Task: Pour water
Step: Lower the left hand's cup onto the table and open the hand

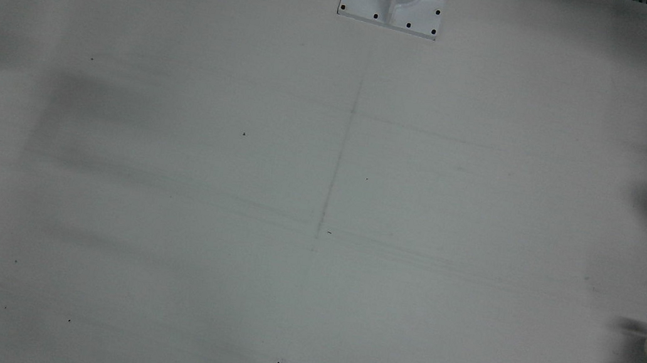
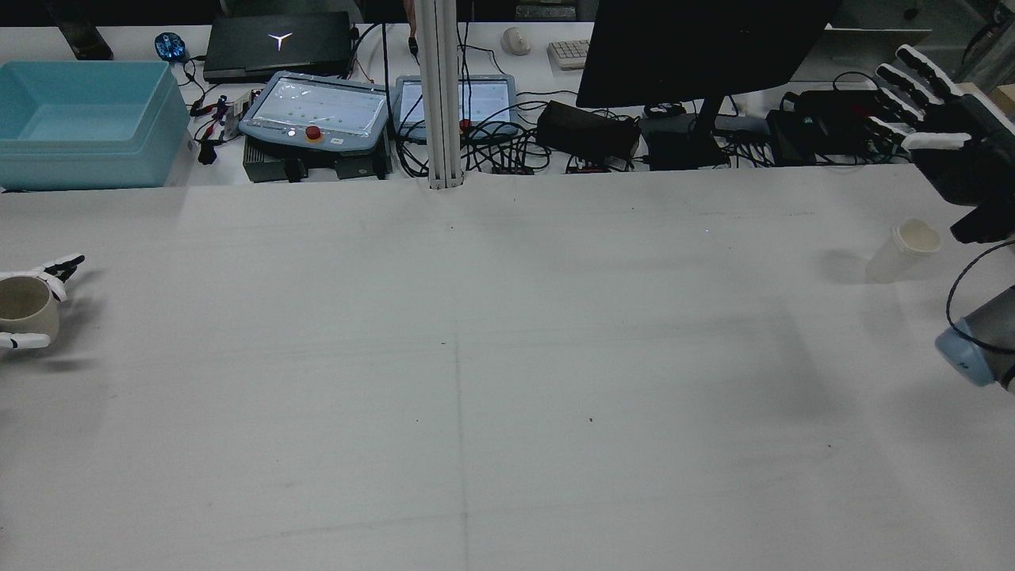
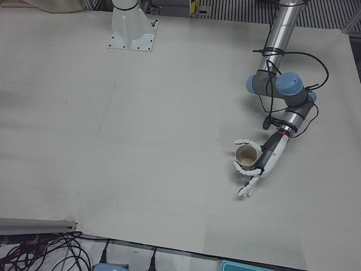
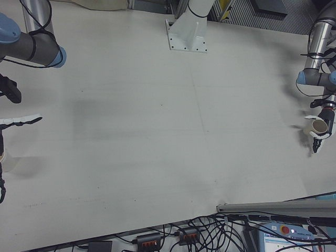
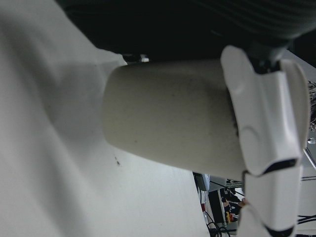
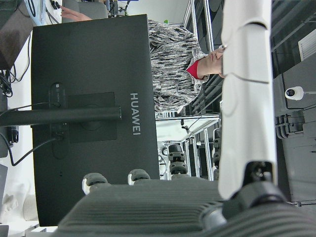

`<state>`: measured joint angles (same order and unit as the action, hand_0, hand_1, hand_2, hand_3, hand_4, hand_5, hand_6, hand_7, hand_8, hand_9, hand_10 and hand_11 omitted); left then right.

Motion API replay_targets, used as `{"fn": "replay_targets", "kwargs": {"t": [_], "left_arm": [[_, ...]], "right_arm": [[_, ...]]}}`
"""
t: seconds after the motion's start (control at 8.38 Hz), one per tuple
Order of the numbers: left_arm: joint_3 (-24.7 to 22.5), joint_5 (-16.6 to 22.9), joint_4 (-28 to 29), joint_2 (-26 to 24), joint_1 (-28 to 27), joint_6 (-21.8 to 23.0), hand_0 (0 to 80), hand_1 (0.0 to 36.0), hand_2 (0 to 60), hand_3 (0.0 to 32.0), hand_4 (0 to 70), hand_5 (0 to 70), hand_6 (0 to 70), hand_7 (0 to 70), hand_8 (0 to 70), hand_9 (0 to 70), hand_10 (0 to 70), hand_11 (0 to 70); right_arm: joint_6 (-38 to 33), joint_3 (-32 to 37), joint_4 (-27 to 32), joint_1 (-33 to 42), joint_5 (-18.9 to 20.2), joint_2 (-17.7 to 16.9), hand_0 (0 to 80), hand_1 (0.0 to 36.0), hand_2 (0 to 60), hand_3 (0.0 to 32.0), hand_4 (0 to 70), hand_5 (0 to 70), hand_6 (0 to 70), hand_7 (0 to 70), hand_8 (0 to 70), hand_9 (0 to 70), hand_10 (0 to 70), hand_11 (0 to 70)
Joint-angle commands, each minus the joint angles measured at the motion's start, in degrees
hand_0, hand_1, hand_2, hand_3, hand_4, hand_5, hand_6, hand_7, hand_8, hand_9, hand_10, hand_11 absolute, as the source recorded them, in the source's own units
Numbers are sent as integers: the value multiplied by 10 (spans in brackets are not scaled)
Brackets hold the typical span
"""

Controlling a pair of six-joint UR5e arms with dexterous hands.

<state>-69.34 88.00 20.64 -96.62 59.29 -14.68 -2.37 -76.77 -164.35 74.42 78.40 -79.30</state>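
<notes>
A: Where's the L hand sitting?

B: I'm seeing the left hand (image 3: 256, 169) at the table's (image 3: 169, 141) left edge, operators' side. Its fingers are wrapping a beige cup (image 3: 246, 156), mouth pointing up, so it's holding the cup. In the rear view the same cup (image 2: 26, 308) is showing at the far left w/ white fingertips (image 2: 63, 264) on both sides of it. The left hand cam is showing the cup wall (image 5: 168, 118) pressing against the white fingers (image 5: 261, 123).

A: Anything in the cup?

B: Can't tell, the inside is looking dim.

A: And the R side?

B: The right hand (image 2: 944, 119) is hanging above the table's right far corner, fingers spreading apart, gripping nothing. A second pale cup (image 2: 904, 250) is standing upright on the table just beside it, below, not touching.
</notes>
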Motion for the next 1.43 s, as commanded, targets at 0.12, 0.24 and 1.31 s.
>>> {"fn": "replay_targets", "kwargs": {"t": [0.12,0.24,1.31], "left_arm": [[9,0,12,-2,0,-12,589,30,0,0,407,21,53,82,76,2,0,0],[7,0,11,-2,0,-12,592,34,0,0,388,8,51,79,74,1,0,0],[-20,29,14,13,137,42,599,41,0,0,341,0,70,98,83,5,0,0]], "right_arm": [[-1,-5,0,2,0,-1,690,215,0,256,120,134,57,140,1,14,0,0],[-1,-4,0,0,0,-1,690,216,0,256,120,136,56,139,1,13,0,0],[11,-4,-4,10,0,-5,653,209,0,306,135,42,50,126,0,11,0,0]]}}
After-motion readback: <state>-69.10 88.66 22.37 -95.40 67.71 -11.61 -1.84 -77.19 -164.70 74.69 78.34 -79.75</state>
